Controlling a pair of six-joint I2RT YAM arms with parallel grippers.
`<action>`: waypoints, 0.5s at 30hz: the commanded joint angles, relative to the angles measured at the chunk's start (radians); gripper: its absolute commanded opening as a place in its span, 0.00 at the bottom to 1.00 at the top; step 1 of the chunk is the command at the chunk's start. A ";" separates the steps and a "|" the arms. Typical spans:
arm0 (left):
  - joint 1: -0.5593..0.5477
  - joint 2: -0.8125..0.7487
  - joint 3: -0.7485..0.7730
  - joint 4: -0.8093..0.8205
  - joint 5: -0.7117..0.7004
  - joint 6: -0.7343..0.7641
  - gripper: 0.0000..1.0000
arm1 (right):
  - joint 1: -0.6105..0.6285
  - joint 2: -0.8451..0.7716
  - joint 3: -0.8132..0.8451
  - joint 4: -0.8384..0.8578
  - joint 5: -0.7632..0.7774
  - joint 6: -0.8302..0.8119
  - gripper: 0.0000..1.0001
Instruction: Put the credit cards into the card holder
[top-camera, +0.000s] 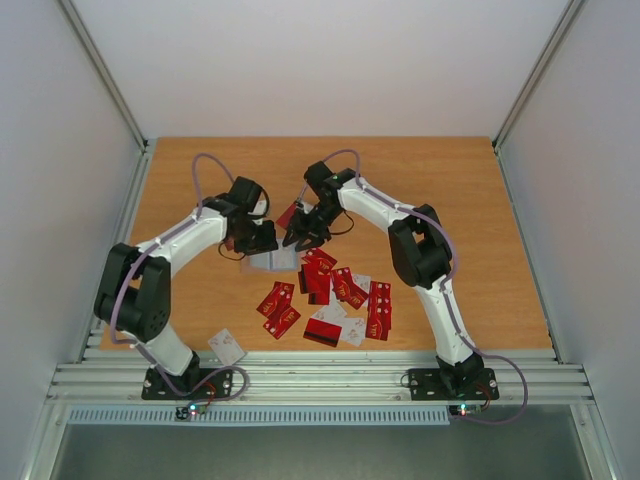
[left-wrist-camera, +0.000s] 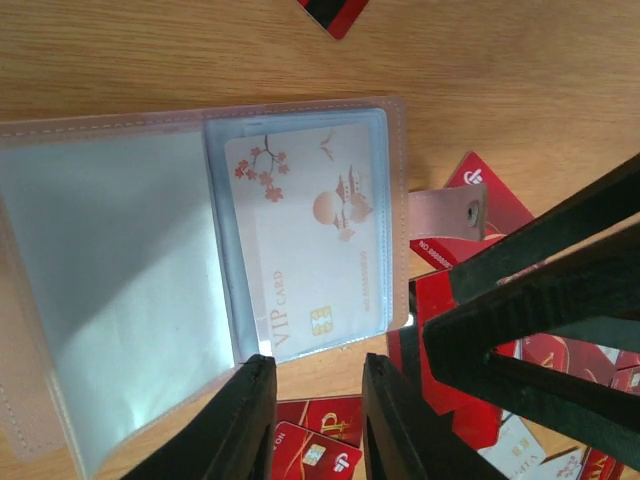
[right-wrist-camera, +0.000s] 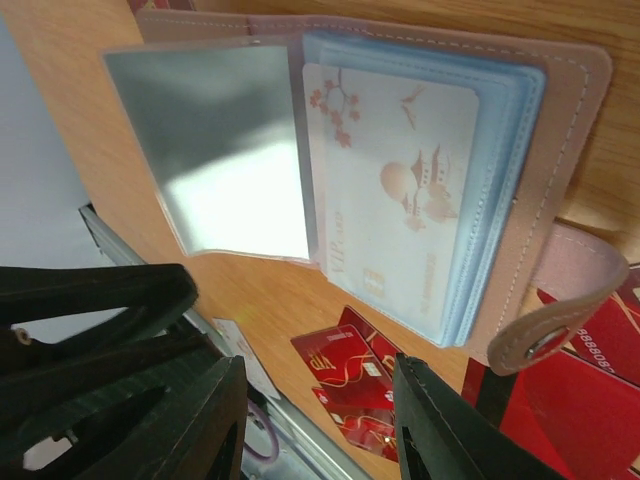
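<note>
L gripper (left-wrist-camera: 318, 368) and R gripper (right-wrist-camera: 320, 372): jaws apart, empty, by the open card holder (left-wrist-camera: 110, 260). I see 1 VIP card (left-wrist-camera: 315, 240) sleeved; red credit cards (top-camera: 318, 280) lie loose, lots left.

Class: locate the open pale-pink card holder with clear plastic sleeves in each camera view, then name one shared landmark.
Top external: card holder small, mid-frame.
Left wrist: card holder fills left and centre.
Right wrist: card holder fills the upper frame.
Shared landmark: scattered glossy red cards beside it.
</note>
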 joint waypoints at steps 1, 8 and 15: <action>-0.001 0.051 0.041 -0.020 -0.030 0.036 0.23 | -0.008 -0.005 0.025 0.040 -0.032 0.058 0.41; -0.001 0.091 0.061 -0.037 -0.060 0.059 0.07 | -0.019 0.013 0.024 0.056 -0.040 0.076 0.41; 0.000 0.132 0.082 -0.036 -0.071 0.077 0.00 | -0.026 0.046 0.025 0.068 -0.058 0.088 0.41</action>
